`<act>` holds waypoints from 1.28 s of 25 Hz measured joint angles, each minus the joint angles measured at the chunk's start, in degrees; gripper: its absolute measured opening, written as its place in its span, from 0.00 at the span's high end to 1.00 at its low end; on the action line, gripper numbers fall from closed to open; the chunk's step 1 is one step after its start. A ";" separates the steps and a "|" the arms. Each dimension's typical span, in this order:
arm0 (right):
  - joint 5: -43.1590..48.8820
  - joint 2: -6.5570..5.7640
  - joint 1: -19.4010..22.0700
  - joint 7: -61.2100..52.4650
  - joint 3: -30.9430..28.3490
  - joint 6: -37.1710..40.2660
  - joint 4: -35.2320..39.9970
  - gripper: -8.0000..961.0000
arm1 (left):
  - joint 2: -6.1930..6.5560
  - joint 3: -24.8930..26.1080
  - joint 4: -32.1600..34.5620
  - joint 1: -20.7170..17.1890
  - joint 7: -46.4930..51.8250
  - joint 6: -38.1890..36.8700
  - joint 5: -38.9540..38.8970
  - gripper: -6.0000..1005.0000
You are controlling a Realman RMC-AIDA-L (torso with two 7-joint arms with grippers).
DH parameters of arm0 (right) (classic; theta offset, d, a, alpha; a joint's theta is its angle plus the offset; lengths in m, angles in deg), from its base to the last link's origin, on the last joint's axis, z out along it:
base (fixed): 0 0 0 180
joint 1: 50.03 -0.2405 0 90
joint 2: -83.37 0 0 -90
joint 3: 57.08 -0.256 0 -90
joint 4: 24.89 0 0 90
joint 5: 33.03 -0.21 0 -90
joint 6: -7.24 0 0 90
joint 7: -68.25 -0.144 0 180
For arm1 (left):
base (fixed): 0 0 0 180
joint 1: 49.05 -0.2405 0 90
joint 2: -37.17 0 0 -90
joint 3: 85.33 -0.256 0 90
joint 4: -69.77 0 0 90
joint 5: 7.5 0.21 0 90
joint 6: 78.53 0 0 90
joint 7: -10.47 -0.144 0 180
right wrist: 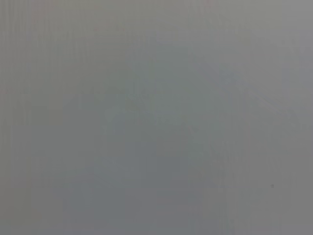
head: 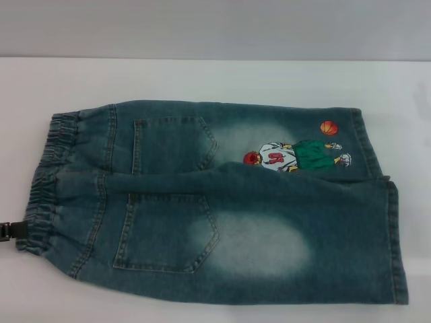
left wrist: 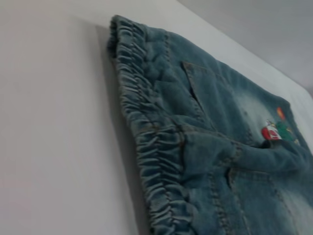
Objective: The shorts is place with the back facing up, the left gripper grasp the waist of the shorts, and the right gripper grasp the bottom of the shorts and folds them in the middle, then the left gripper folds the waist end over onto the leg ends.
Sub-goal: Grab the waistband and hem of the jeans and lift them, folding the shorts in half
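The shorts (head: 222, 222) lie flat on the white table (head: 202, 81), back up, with two back pockets showing. The puckered waist (head: 44, 182) points left, and the bottom of the shorts, the leg ends (head: 397, 242), point right. A cartoon print (head: 293, 156) with an orange ball (head: 328, 127) sits on the far leg. The near leg slightly overlaps the far one. Only a black tip of my left gripper (head: 9, 232) shows at the left edge, against the near end of the waist. In the left wrist view the waist (left wrist: 146, 142) is close up. My right gripper is out of view.
Bare white table surface surrounds the shorts on the far side and to the left (left wrist: 54, 122). A grey wall (head: 215, 27) rises behind the table's far edge. The right wrist view shows only a plain grey surface (right wrist: 156, 117).
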 joint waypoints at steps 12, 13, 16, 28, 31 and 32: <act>-0.03 0.02 0.05 -0.08 0.10 0.00 0.12 0.34 | -0.47 -0.22 -0.03 0.00 0.54 3.26 0.56 0.25; -0.03 0.02 0.05 -0.09 0.11 -0.01 0.12 0.34 | -0.57 -0.21 -0.04 0.00 0.54 3.35 0.58 0.25; -0.03 0.02 0.03 -0.10 0.25 0.00 0.18 0.34 | -0.85 -0.12 -0.03 0.01 0.49 3.49 0.58 0.25; -0.03 0.02 -0.01 -0.12 0.85 0.01 0.10 0.34 | -1.65 -0.55 -0.03 0.42 0.54 4.72 0.58 0.25; -0.03 0.02 0.02 -0.11 0.90 0.00 0.08 0.34 | -1.73 -0.59 -0.03 0.47 0.54 4.72 0.57 0.25; -0.03 0.02 0.03 -0.12 0.90 0.01 0.08 0.34 | -1.88 -0.62 -0.03 0.56 0.54 4.77 1.14 0.25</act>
